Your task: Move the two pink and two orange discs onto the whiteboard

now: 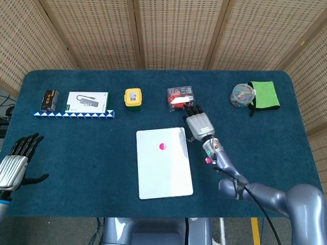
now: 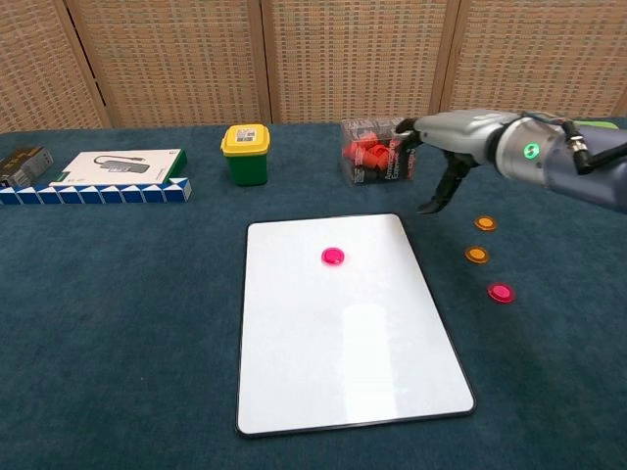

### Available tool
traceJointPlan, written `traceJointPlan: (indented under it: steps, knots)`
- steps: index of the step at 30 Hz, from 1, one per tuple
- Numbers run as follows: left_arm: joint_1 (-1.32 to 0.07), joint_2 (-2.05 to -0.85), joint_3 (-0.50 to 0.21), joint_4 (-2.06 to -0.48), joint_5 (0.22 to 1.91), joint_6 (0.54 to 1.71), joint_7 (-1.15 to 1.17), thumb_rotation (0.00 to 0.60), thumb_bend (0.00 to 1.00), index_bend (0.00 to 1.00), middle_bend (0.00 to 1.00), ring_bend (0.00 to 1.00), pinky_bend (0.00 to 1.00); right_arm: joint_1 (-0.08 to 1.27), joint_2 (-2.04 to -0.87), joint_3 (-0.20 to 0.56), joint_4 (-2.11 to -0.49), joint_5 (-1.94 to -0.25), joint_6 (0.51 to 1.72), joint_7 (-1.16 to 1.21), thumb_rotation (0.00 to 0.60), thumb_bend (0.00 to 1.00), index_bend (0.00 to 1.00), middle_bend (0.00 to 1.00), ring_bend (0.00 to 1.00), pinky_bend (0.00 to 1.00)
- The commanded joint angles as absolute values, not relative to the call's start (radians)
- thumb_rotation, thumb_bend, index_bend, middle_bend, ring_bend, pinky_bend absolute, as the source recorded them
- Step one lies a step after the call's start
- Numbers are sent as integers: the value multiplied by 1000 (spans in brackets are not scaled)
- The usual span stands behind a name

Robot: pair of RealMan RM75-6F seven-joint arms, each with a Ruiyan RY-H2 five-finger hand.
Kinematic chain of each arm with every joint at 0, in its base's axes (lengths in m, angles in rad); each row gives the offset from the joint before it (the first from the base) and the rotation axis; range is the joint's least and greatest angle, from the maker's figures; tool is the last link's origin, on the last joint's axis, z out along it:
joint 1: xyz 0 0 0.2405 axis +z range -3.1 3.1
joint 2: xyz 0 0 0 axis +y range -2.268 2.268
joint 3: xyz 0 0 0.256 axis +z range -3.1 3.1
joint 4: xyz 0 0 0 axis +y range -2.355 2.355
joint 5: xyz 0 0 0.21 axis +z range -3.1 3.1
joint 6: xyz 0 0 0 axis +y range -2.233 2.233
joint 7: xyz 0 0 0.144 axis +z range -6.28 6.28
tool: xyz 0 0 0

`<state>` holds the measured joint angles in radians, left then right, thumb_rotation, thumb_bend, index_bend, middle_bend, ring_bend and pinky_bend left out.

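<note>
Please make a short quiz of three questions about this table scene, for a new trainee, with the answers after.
1. True or false: one pink disc already lies on the whiteboard.
2. How many discs are on the blue cloth beside the board? A) one B) two C) three
3. Fill in: the right hand holds ____.

Key
1. True.
2. C: two orange discs and one pink disc, right of the board.
3. Nothing; its fingers point nearly level above the cloth, between the board and the orange discs. The left hand is open at the table's left edge.
</note>
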<state>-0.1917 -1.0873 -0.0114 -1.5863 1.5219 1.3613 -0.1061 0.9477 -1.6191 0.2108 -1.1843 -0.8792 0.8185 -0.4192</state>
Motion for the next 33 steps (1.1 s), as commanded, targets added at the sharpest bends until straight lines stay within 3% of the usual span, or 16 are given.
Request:
traceJointPlan:
  steps: [1,11,33]
  knots:
    - [-194,-1088,-12,-1589,1522,1359,-102,600,0,0,0,0,0,906,-1606,181,-1113,-907,800,-362,600,326,400,0,0,20]
    - [-200,-1089,-14,-1601,1514,1347,-79,600,0,0,0,0,0,866,-1655,153,-943,-957,721,-260,600,336,412,0,0,22]
    - [-198,-1084,-12,-1604,1509,1346,-82,600,0,0,0,0,0,853,-1710,167,-836,-1040,680,-208,600,336,412,0,0,24]
